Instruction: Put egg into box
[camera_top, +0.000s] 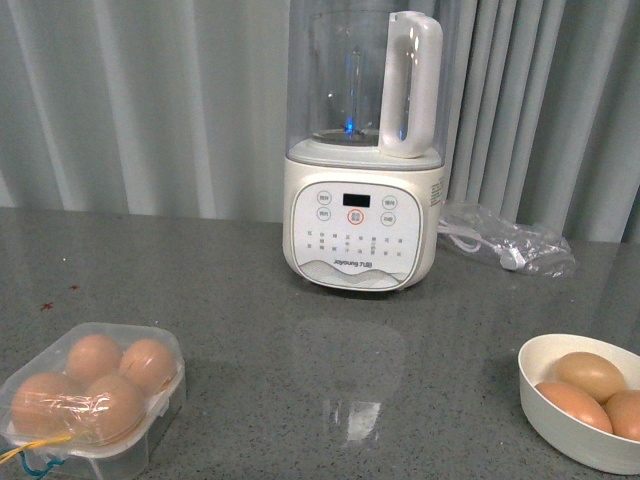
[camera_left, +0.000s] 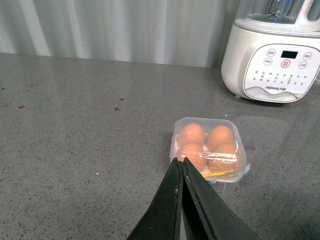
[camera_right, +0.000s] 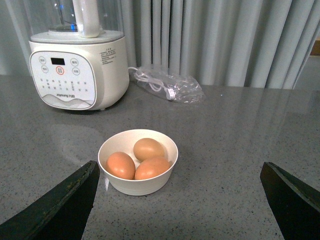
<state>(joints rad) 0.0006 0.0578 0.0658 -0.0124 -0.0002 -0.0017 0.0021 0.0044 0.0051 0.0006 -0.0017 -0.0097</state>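
The clear plastic box (camera_top: 165, 408) sits at the front left of the table, with brown eggs (camera_top: 93, 357) in all its holes under the clear lid and a yellow and blue cord at its front. It also shows in the left wrist view (camera_left: 231, 181). My left gripper (camera_left: 181, 161) is shut and empty, its tip just short of the box's near edge. Three more brown eggs (camera_right: 149, 149) lie in a round white bowl (camera_right: 140, 186). My right gripper (camera_right: 178, 168) is open and empty, with the bowl just ahead of its fingers. Neither gripper shows in the front view.
A white blender (camera_top: 360, 220) with a clear jug stands at the back middle. A clear plastic bag with a white cable (camera_top: 510, 245) lies to its right. The bowl (camera_top: 560, 430) is at the front right. Pale curtains hang behind the grey table.
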